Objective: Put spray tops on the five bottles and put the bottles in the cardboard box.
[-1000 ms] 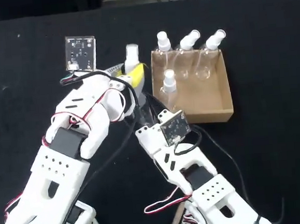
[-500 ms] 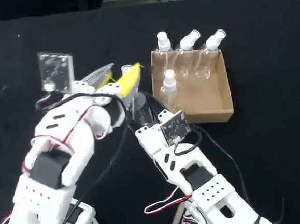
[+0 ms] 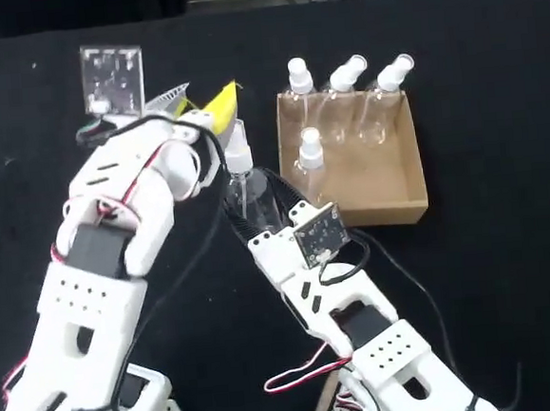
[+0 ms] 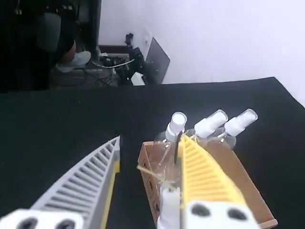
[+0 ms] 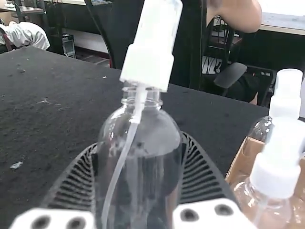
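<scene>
My right gripper (image 3: 253,205) is shut on a clear bottle (image 3: 251,190) that stands upright just left of the cardboard box (image 3: 380,211). In the right wrist view the bottle (image 5: 138,162) sits between the black fingers, and a white spray top (image 5: 152,43) rests tilted on its neck. My left gripper (image 3: 195,99) hangs open just up and left of that spray top (image 3: 238,153), holding nothing. Its grey finger (image 4: 86,176) and yellow finger (image 4: 205,176) stand partly apart. Several capped bottles (image 3: 310,160) are in the box, three (image 4: 209,125) leaning at its far wall.
The black table cloth (image 3: 496,102) has free room right of the box and at the far left. The arms' white bases (image 3: 148,406) take up the near edge. Cables trail beside the right arm (image 3: 361,332).
The left gripper let go of the spray top, opened, and drew back up and to the left. The spray top now rests on the bottle, which the right gripper kept still.
</scene>
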`<action>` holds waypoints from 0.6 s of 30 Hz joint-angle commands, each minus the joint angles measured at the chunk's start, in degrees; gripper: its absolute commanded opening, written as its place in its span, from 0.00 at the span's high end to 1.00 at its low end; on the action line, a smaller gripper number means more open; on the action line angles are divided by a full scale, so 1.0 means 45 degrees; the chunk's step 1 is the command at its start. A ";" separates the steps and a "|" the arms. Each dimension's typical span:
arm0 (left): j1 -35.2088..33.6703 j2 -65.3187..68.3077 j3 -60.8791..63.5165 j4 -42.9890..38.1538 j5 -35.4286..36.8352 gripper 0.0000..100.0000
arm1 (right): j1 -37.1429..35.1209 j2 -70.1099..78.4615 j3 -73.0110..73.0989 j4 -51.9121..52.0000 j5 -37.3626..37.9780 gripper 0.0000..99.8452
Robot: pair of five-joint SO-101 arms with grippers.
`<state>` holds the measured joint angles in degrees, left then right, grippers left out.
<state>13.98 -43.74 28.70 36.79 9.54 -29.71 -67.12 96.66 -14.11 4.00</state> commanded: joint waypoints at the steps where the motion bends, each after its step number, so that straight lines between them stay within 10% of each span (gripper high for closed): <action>1: -0.0166 0.0996 -0.1729 0.1055 -0.0156 0.81 | 0.0117 -0.0264 -0.0010 -0.0430 -0.0098 0.99; 18: -0.0029 -0.0469 -0.1182 0.4122 -0.0078 0.81 | 0.0117 -0.0264 -0.0010 -0.0430 -0.0098 0.99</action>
<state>13.54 -43.47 23.69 55.25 9.45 -29.63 -67.12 96.66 -14.11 4.00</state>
